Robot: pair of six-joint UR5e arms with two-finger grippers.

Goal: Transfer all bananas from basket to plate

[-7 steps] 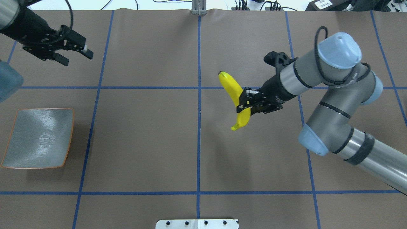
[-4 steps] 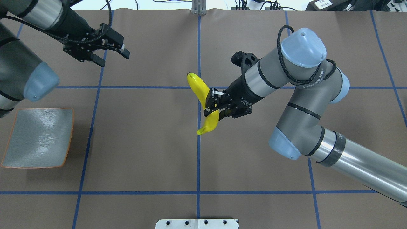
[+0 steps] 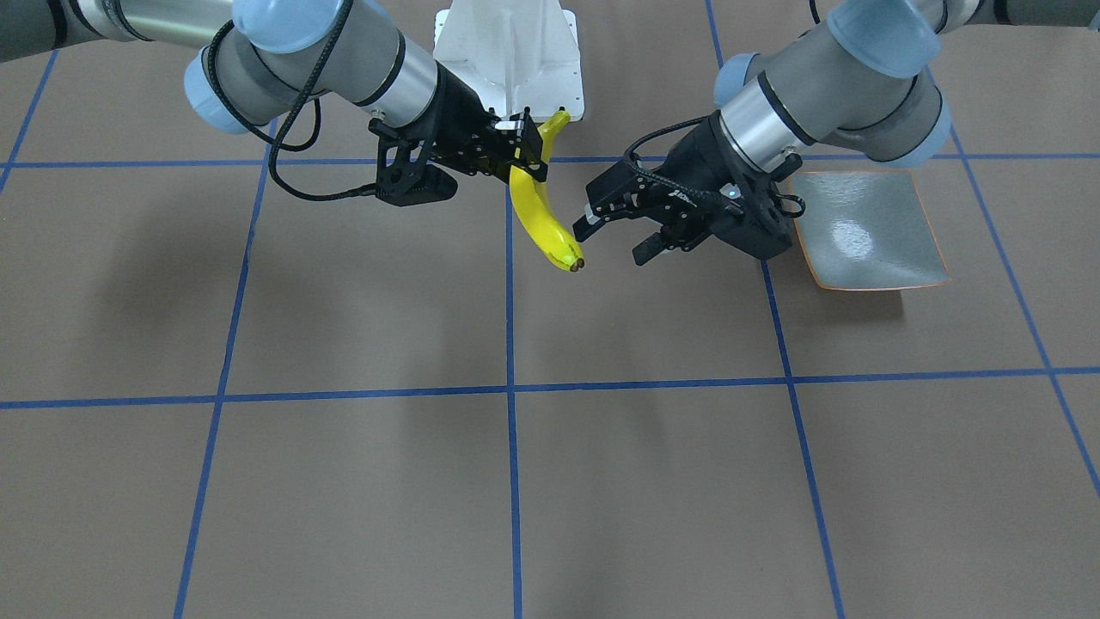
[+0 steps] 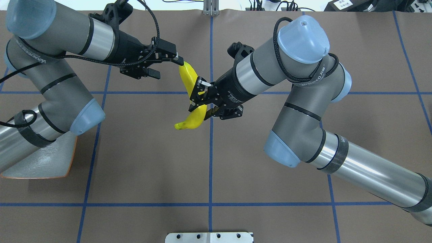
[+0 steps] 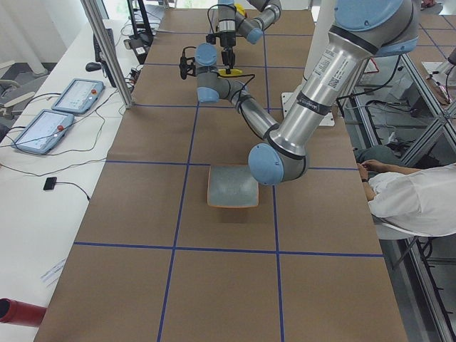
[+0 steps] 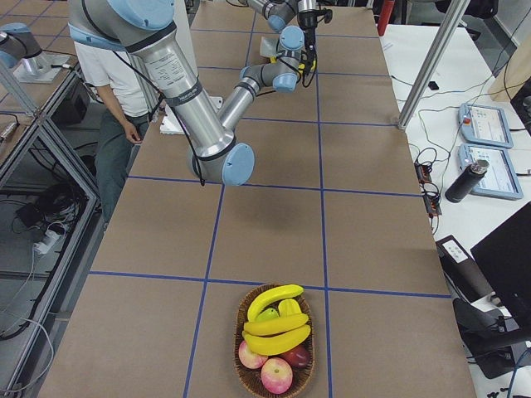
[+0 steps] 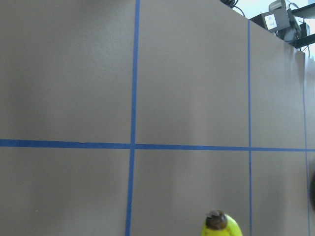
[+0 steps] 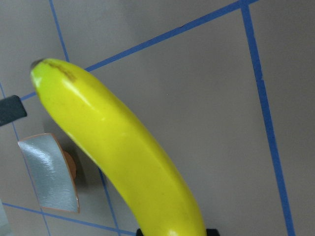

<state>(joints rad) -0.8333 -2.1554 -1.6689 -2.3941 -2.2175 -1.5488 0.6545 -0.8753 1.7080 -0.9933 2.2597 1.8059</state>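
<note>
**A:** Where is the banana (image 4: 187, 77)?

**B:** In the air over the middle of the tabletop (image 4: 145, 162), close to where two blue tape lines (image 4: 210, 168) cross. The right hand (image 4: 198, 98) is clenched around its middle, one finger on each side, and both ends stick out past the grip.

**A:** What does it look like?

**B:** It is bright yellow, smooth and gently curved, with a small dark tip at each end. The right wrist view shows a thin brown streak just behind one tip.

**A:** And the left hand (image 4: 168, 68)?

**B:** Released, with the fingers spread and nothing between them. It hangs just beside the end of the banana that points away from the robot. In the overhead view one finger sits right at that tip, but I cannot tell whether it touches. The left wrist view catches the same dark tip at its bottom edge.

**A:** The plate (image 3: 876, 249)?

**B:** It is square and grey-blue, with a thin orange rim and slightly raised corners. It stands raised on a round brown foot on the tabletop on the robot's left side, well apart from the banana. From overhead the left arm covers most of it.

**A:** And the basket (image 6: 237, 365)?

**B:** It is a woven one near the tabletop's end on the robot's right, and it shows only in the right side view. More bananas (image 6: 278, 332) lie in it on top of red apples (image 6: 276, 375).
</note>
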